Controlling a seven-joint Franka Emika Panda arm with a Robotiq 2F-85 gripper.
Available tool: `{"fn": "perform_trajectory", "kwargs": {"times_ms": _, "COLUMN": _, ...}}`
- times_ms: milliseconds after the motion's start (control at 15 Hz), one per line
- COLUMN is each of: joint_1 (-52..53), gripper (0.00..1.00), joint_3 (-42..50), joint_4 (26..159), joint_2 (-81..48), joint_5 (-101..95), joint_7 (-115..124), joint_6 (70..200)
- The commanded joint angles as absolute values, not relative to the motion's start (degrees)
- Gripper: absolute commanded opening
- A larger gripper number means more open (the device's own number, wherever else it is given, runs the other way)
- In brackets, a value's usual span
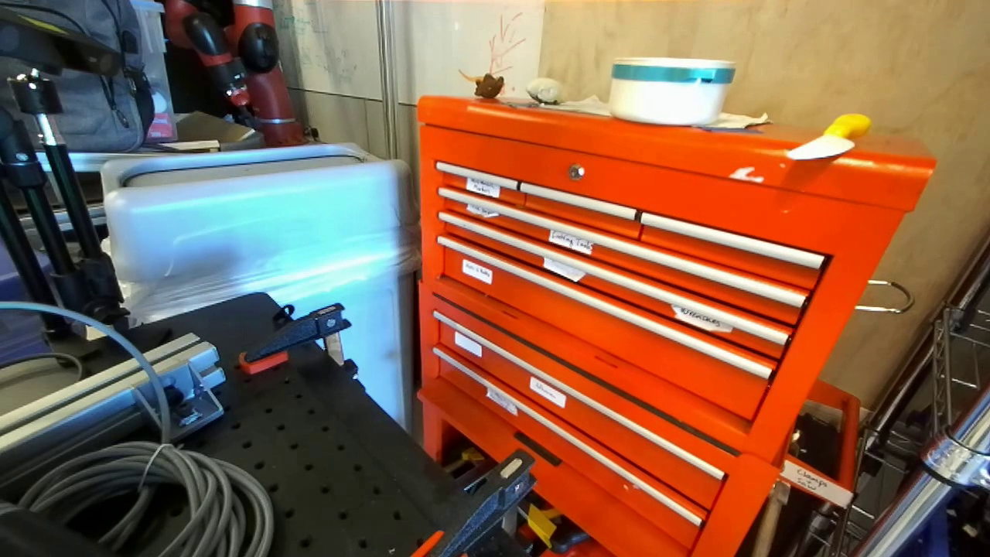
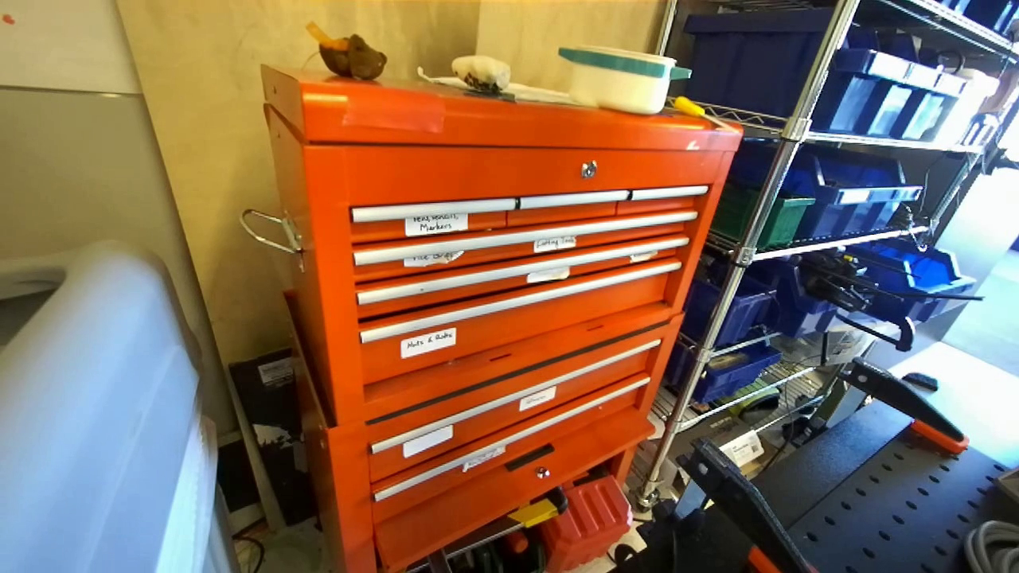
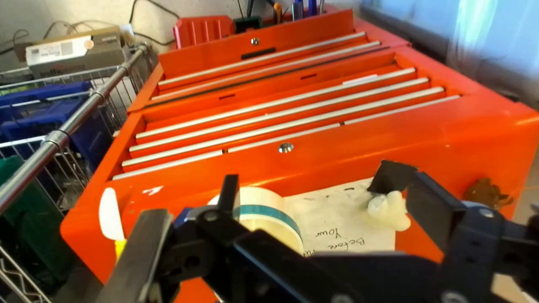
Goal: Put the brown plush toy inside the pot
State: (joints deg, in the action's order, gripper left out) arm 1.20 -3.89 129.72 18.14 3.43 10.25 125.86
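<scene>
We're at 0 of 2 steps by our reckoning: grab and drop both left. The brown toy (image 2: 354, 60) is sitting on the tool chest (image 2: 517, 119), well apart from the pot (image 1: 670, 97), with a whitish lump (image 2: 481, 70) between them. Our fingers (image 3: 436, 214) are spread apart and we can't see anything held. The toy's near the tool chest end away from the pot, so a clumsy poke could knock it off. Air above the pot looks roomy to us, but the wall (image 1: 835, 62) behind it is worth minding. We can't tell if the pot's top is open.
</scene>
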Motion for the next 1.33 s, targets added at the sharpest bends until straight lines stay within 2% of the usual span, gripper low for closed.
{"fn": "perform_trajectory", "kwargs": {"times_ms": 0, "joint_1": 0.5, "gripper": 1.00, "joint_3": -9.3, "joint_4": 127.7, "joint_2": 7.4, "joint_5": -4.6, "joint_7": 22.7, "joint_6": 138.6}}
{"fn": "perform_trajectory", "kwargs": {"times_ms": 400, "joint_1": 5.2, "gripper": 1.00, "joint_3": -9.9, "joint_4": 116.7, "joint_2": -6.4, "joint_5": -20.4, "joint_7": 48.0, "joint_6": 138.2}}
{"fn": "perform_trajectory", "kwargs": {"times_ms": 800, "joint_1": 10.8, "gripper": 1.00, "joint_3": -8.4, "joint_4": 103.3, "joint_2": -14.0, "joint_5": -14.4, "joint_7": 57.3, "joint_6": 132.0}}
{"fn": "perform_trajectory", "kwargs": {"times_ms": 1267, "joint_1": 16.4, "gripper": 1.00, "joint_3": -7.1, "joint_4": 93.3, "joint_2": -22.9, "joint_5": -13.5, "joint_7": 66.5, "joint_6": 132.7}}
